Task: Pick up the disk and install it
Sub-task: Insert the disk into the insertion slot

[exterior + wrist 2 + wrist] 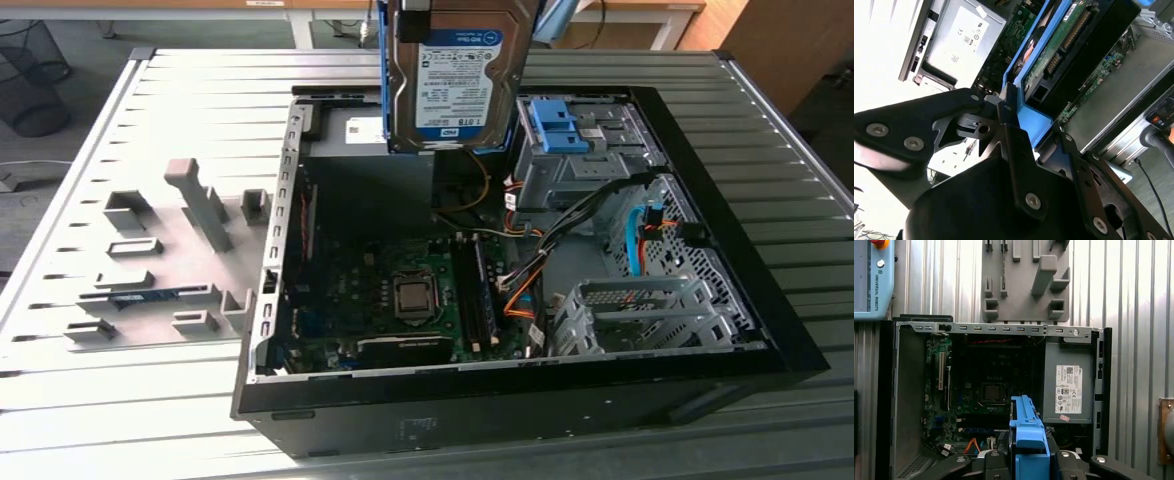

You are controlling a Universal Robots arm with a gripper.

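The black bolted-metal gripper (1013,114) is clamped on the disk (451,85), a flat rectangular silver-metal drive with a glossy white-and-blue label and a bright blue plastic bracket round its edge. The fingers (954,105) press the bracket's end from both sides. In the exterior view the disk hangs on edge, label towards the camera, raised over the far part of the open black sheet-metal computer case (534,410), its upper end cut off by the frame. The second wrist view gives its other face, a green circuit board with a connector row, which the exterior view hides. Inside the case lie a dark green motherboard (400,290) and a grey power-supply box (1069,385) with a white sticker. A bare blue plastic bracket (561,125) sits in the perforated steel drive bay, just beside the disk on the exterior view's right. The case rests on a ribbed grey metal table (160,400), beside a matte grey fixture plate (147,270) of blocky holders.
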